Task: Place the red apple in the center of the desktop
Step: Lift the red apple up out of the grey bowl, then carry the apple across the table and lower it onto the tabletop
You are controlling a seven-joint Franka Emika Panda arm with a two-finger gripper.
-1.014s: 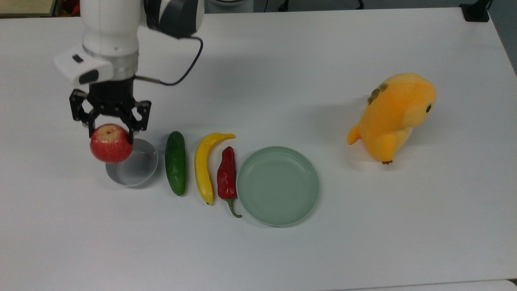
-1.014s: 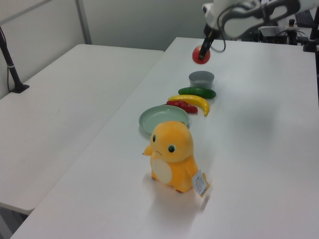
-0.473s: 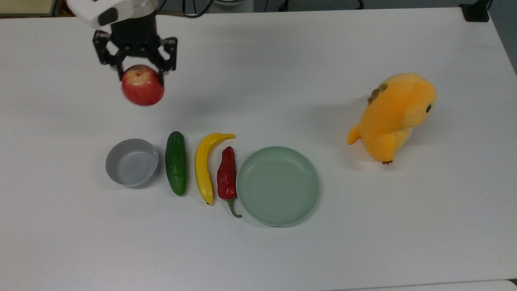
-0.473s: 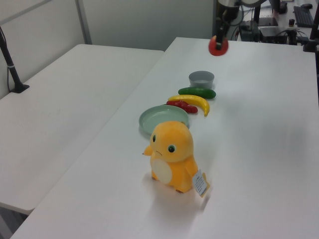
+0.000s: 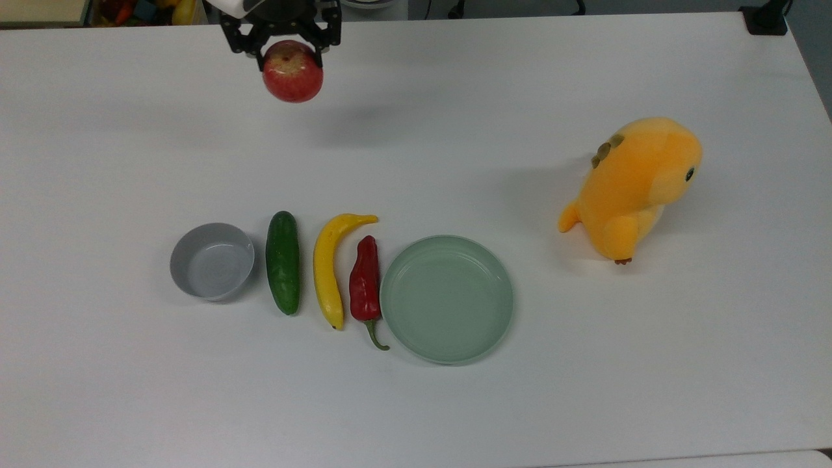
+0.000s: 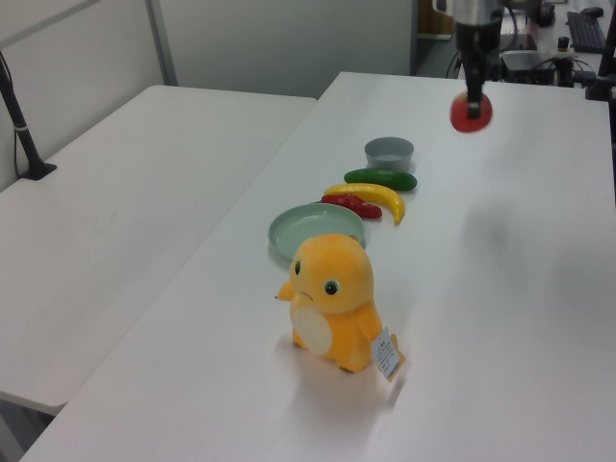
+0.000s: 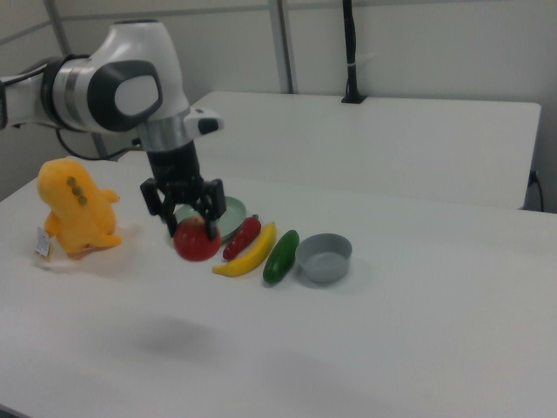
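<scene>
red apple (image 5: pixel 292 73) — farther from bowl (image 5: pixel 211 260)

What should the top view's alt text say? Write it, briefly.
A robot gripper holds a red apple above a white desktop. Below sit a grey bowl, cucumber, banana, red chili and green plate, an orange plush toy at right.

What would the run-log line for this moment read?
phase: carry | gripper: shut on red apple | apple: held above desktop, not yet set down | gray bowl: empty
</scene>
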